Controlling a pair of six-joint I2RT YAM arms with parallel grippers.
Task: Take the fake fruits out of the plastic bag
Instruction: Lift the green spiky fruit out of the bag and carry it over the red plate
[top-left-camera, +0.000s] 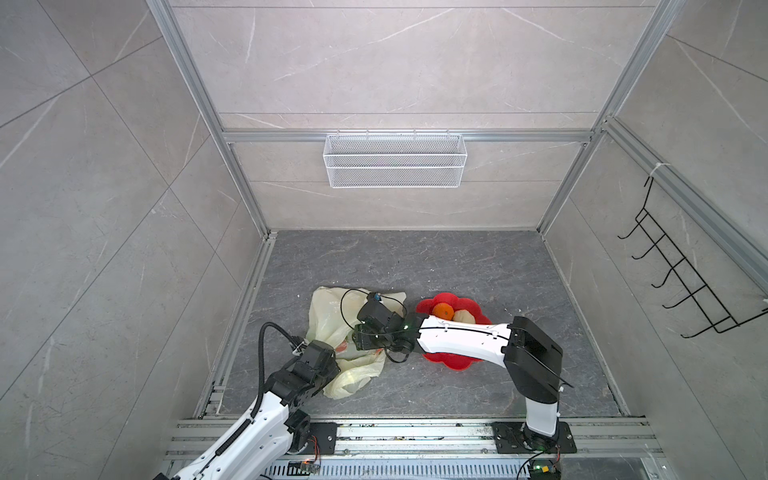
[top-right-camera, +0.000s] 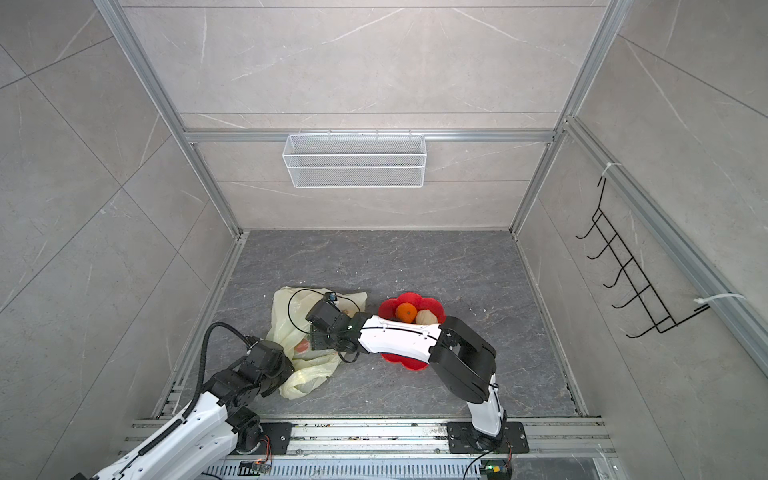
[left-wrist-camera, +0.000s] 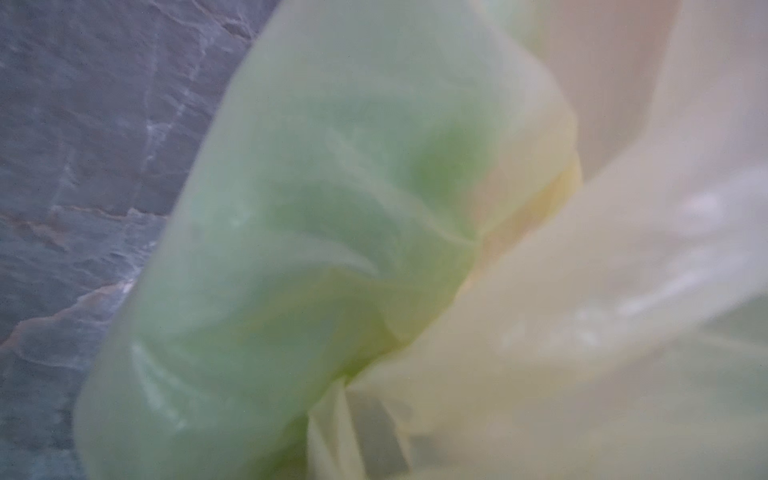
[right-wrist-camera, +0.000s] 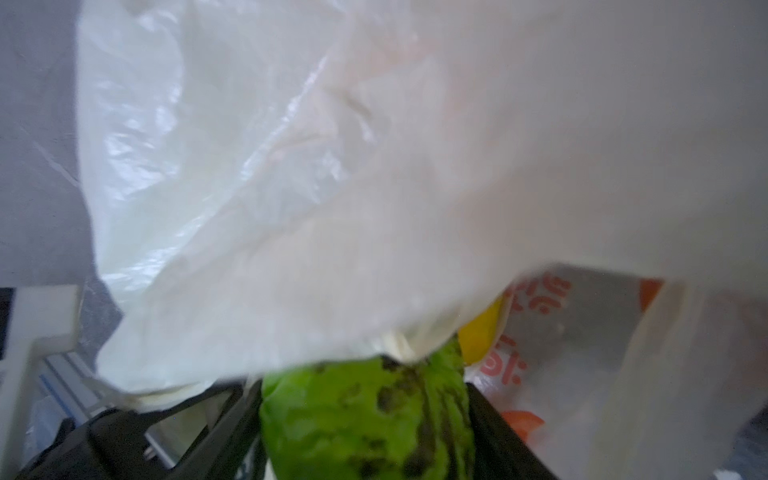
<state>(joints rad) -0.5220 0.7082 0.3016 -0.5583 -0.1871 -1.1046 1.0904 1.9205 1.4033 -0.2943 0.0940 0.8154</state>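
In the right wrist view the green fruit (right-wrist-camera: 361, 424), bumpy with dark spots, sits at the bottom middle of the frame between the two black fingers (right-wrist-camera: 237, 419) of the right gripper (right-wrist-camera: 359, 386). Both jaws lie against its sides and grip it. The plastic bag (right-wrist-camera: 332, 187) hangs over it, and a yellow fruit (right-wrist-camera: 480, 334) shows just beside it. Both top views hide all this under the arm. They show only the bag (top-left-camera: 328, 311) in the lower middle, and right of it the red plate (top-left-camera: 440, 363) with an orange (top-left-camera: 443, 311) and a beige peach (top-left-camera: 463, 318). The left gripper (top-left-camera: 332, 358) is at the bag's lower left edge. Its jaws are closed, and the blurred left wrist view shows the film gathered into a pinch.
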